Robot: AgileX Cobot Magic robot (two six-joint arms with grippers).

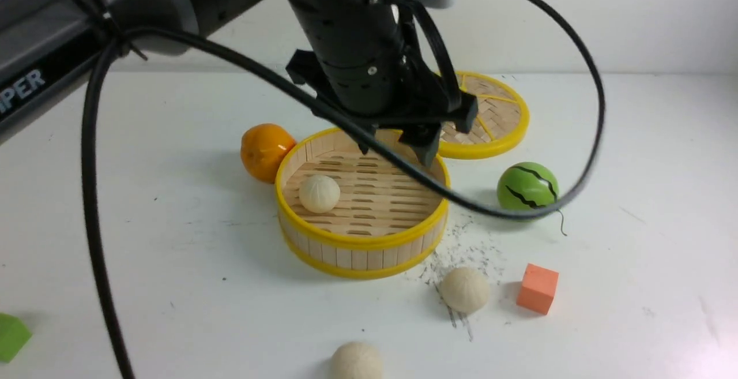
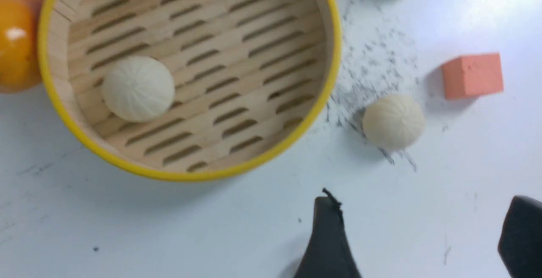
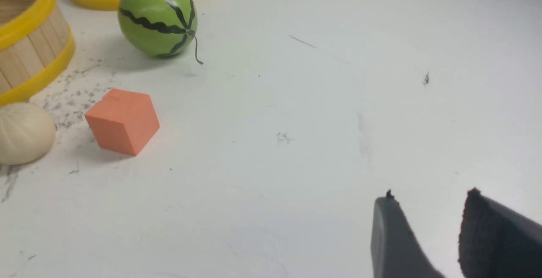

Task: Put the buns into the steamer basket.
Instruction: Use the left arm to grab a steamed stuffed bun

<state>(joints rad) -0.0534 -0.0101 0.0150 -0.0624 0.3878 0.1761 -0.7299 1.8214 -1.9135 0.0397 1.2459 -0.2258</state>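
Well clear of left gripper (image 1: 395, 149), jaws parted: bun (image 1: 319, 193) inside steamer basket (image 1: 358, 242).

Bright diffuse light washes the white desk (image 1: 634, 154), soft shadows fall leftward, glare blooms at its near right corner, and the left wrist view is slightly blurred.

One bun (image 1: 319, 193) in steamer basket (image 1: 357, 246), L gripper (image 1: 395, 148) over near side, jaws apart.

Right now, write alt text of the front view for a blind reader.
A robot's open left gripper hangs above a bamboo steamer basket holding one bun. Two more buns lie on the white table nearer the camera, one beside an orange block.
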